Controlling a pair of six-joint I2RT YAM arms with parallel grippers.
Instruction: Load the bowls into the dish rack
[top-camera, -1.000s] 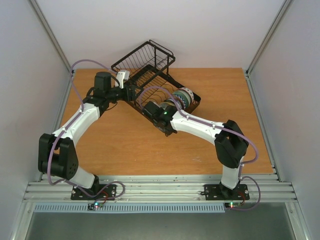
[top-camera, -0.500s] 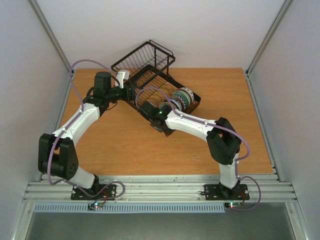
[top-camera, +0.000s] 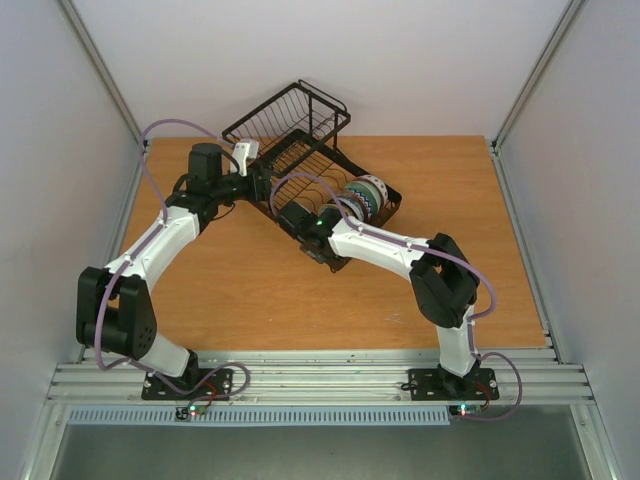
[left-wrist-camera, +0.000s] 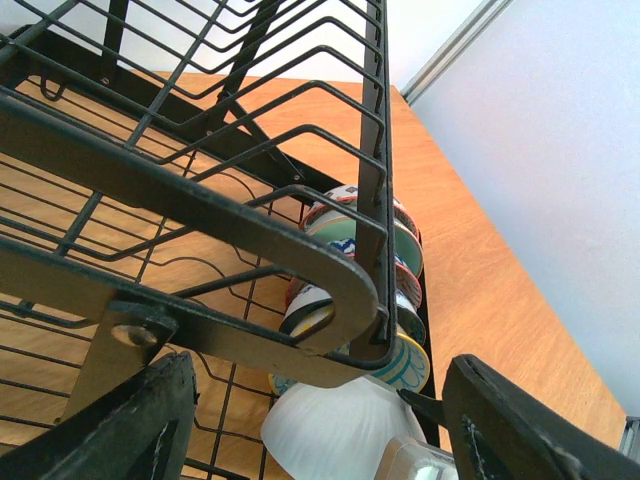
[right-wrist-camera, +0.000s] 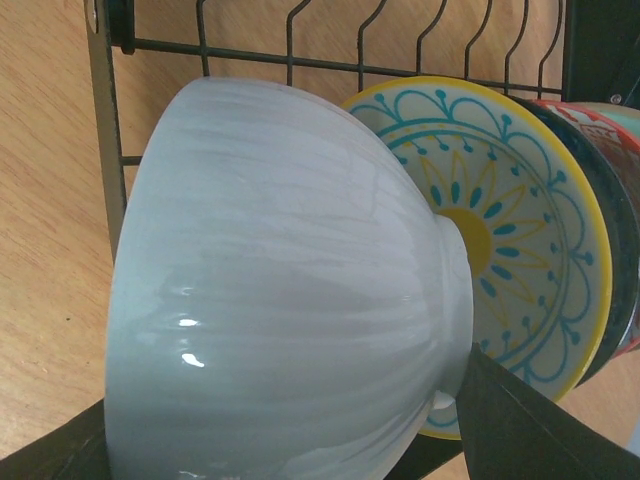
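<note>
Swinging left since the earlier view, the right arm is folding its elbow in toward the middle of the table (top-camera: 250, 290), and its wrist is sitting further along the dish rack (top-camera: 286, 118) toward the basket end. The left arm is showing no change.

The rack is lying diagonally near the far edge, its basket end pointing at the far left corner. The right gripper (top-camera: 298, 215) is clamping the white bowl (right-wrist-camera: 290, 270) on edge, one finger (right-wrist-camera: 520, 430) pressing by the foot and the other at the rim side. That bowl is sitting just beside the teal-and-yellow patterned bowl (right-wrist-camera: 520, 250) over the rack's near rail. Behind these the red-patterned bowl (right-wrist-camera: 600, 120) and the pale green bowl (left-wrist-camera: 345, 230) are standing on edge in the dividers at the rack's right end.

The left gripper (top-camera: 262, 185) is reaching in at the rack's left side. Its fingers (left-wrist-camera: 100, 430) are standing well apart around the rim, with a gap showing beside the right one.
</note>
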